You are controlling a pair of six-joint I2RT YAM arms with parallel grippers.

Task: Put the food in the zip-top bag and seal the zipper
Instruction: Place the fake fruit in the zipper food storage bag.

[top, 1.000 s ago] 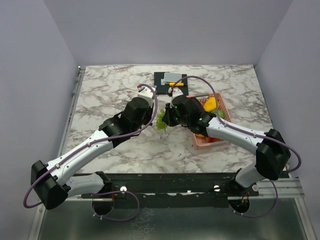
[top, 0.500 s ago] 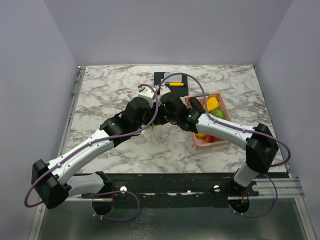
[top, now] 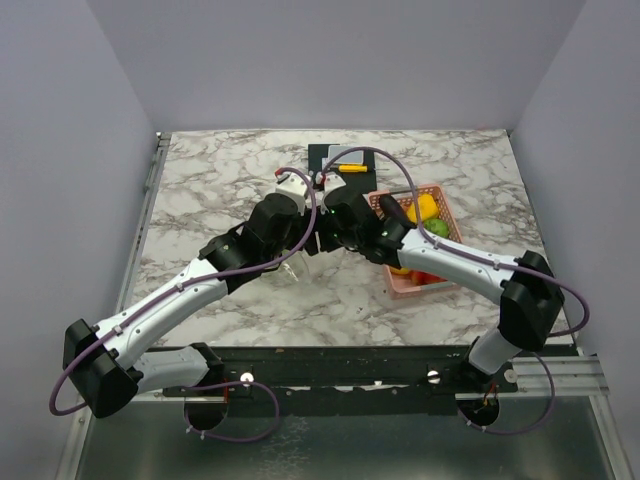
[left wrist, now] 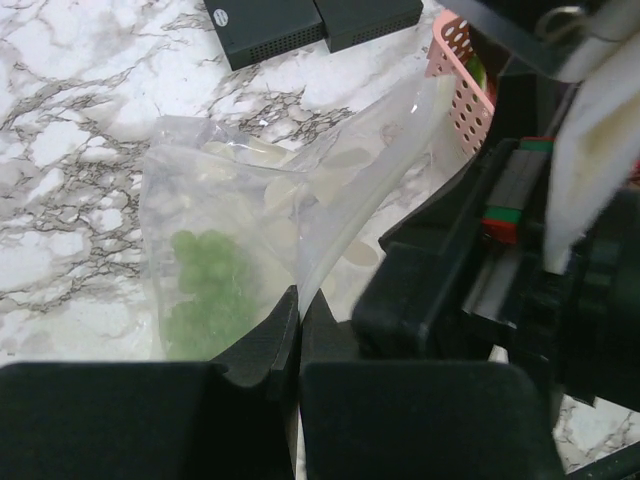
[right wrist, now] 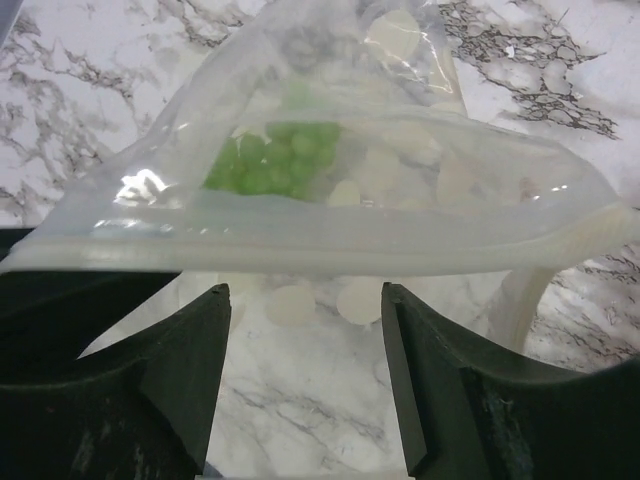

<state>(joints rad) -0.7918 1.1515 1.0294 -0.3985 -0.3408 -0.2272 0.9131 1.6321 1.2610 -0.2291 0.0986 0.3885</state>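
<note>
The clear zip-top bag (left wrist: 250, 200) hangs from my left gripper (left wrist: 298, 300), which is shut on its top edge. A green grape-like food (right wrist: 275, 160) lies inside the bag. My right gripper (right wrist: 305, 290) stands open just below the bag's zipper strip (right wrist: 330, 245), with only marble between its fingers. From above, both grippers meet at the table's middle, the left gripper (top: 303, 247) beside the right gripper (top: 325, 238), and the bag (top: 298, 265) sags under them. Yellow food (top: 423, 207), green food (top: 437, 227) and red food (top: 425, 277) lie in the basket.
A pink perforated basket (top: 405, 287) stands right of centre, partly under my right arm. A black-based item with a yellow and grey top (top: 340, 160) sits at the back centre. The basket's wall (left wrist: 460, 90) is close to the bag.
My right gripper has opened and let go of the green grape-like food, into the bag. My right gripper shifted slightly left, and the bag still hangs from the left gripper alone.
</note>
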